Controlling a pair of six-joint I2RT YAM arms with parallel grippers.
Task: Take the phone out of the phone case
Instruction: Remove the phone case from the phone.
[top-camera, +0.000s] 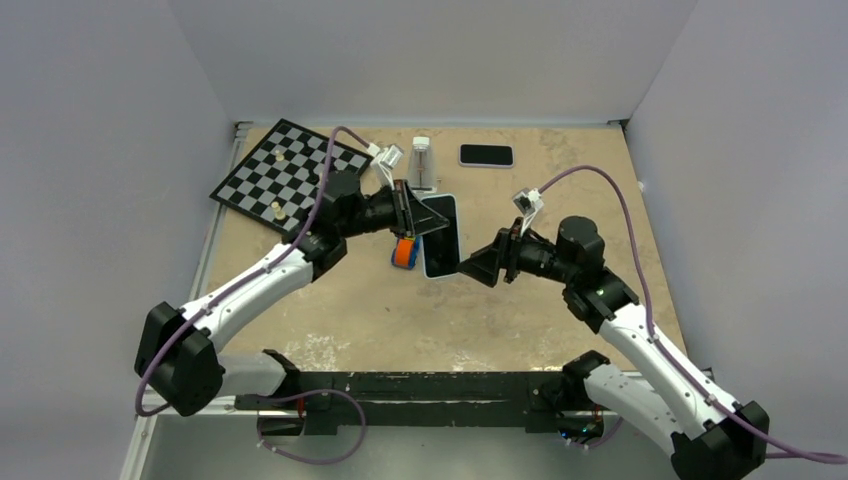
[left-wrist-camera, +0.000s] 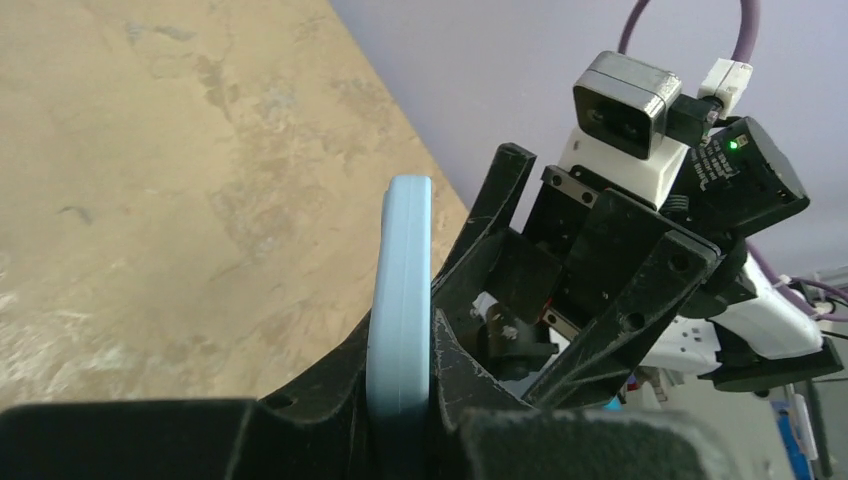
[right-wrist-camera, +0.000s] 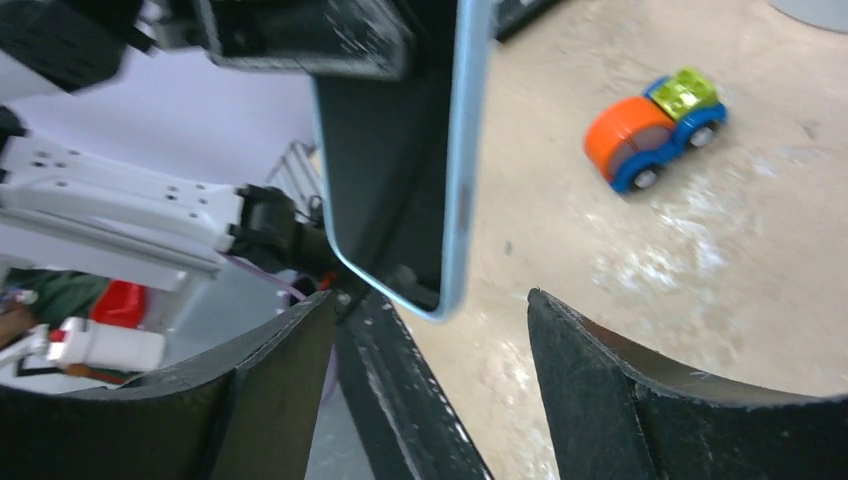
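Our left end effector (left-wrist-camera: 401, 345) clamps the likely slick, bendy phone case (top-camera: 443, 240) — right end effector (right-wrist-camera: 430, 297), apart at 4 o'clock, should peel its corner.

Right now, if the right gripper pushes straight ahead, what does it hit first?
The phone case, most likely its lower end: it sits just ahead between the open jaws of the right gripper, held by the left gripper.

- Light-blue phone case (top-camera: 441, 236), dark face showing, raised off the table (top-camera: 560, 300) at frame centre
- Black phone (top-camera: 486, 155) lies flat, upper centre, well apart
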